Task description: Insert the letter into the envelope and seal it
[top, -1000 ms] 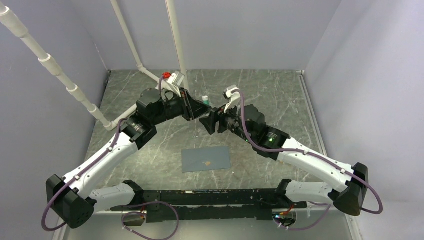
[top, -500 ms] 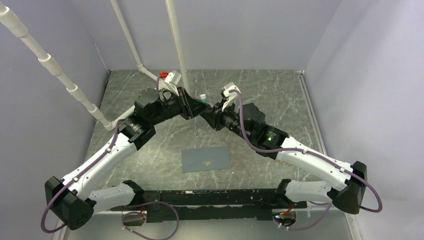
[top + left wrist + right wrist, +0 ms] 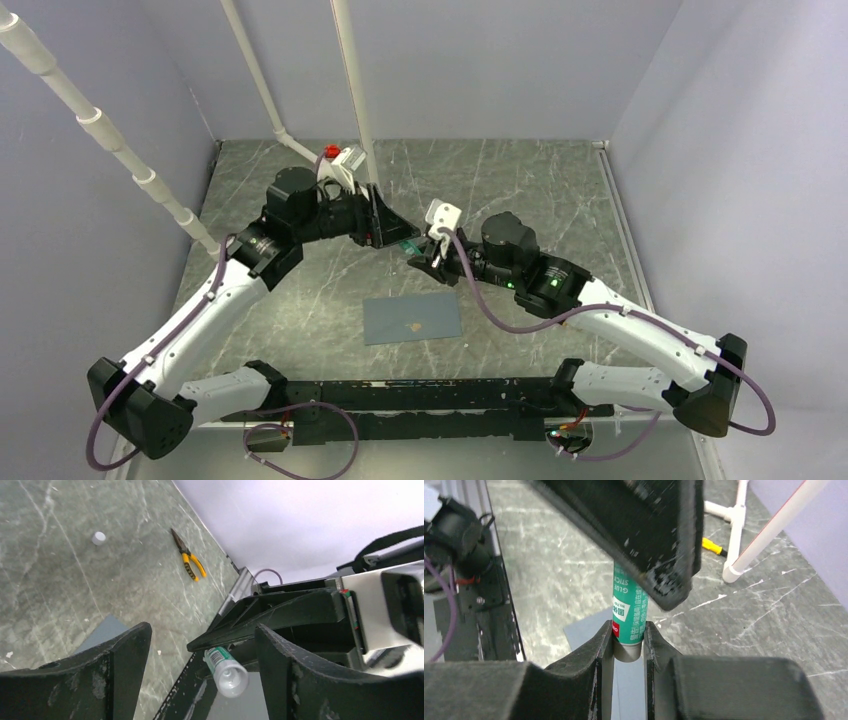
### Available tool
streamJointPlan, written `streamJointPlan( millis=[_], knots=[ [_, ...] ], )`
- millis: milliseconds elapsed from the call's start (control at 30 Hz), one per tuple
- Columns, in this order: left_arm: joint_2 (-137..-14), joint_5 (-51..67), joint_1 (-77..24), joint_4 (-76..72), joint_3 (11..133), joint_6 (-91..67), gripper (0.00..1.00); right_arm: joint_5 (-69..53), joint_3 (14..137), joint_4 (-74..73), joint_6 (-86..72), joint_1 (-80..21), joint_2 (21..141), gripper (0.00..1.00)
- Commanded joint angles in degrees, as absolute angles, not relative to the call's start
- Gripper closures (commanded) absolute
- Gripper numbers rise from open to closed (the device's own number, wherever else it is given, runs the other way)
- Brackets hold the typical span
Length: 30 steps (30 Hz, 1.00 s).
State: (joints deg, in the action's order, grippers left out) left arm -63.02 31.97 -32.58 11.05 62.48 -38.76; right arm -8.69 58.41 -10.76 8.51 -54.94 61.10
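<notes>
Presently, the right gripper (image 3: 629, 630) has its fingers drawn narrow and clamped on the lower end of a green glue stick (image 3: 627, 607). The left gripper (image 3: 200, 630) has its fingers spread wide. The stick's pale round end shows between them in the left wrist view, and they do not touch it. In the top view both grippers meet above the grey marbled table (image 3: 540, 190). The envelope (image 3: 412, 318) lies flat on the table at 6 o'clock from them, well apart, with a small tan spot at its centre. In the left wrist view, yellow-handled pliers (image 3: 189, 560) lie at about 2 o'clock from the envelope's corner.
</notes>
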Motion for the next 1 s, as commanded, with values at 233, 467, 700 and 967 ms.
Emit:
streamJointPlan(
  millis=[233, 467, 700, 967],
  knots=[
    [-63.48, 50.81, -30.50, 24.38, 66.48, -29.33, 0.32, -16.09, 64.49, -20.00, 18.16, -54.84, 62.70, 1.00],
    [-66.90, 53.52, -30.50, 24.18, 66.18, -30.17, 0.47, -17.73, 65.00, -20.91, 18.62, -54.84, 63.36, 1.00],
    [-69.04, 54.52, -30.49, 24.70, 66.47, -30.07, 0.64, -18.88, 66.48, -22.68, 18.67, -54.84, 64.96, 1.00],
    [-68.20, 49.15, -30.37, 26.08, 66.09, -27.40, 0.98, -15.10, 69.06, -25.50, 12.16, -54.20, 66.50, 0.43]
  ],
)
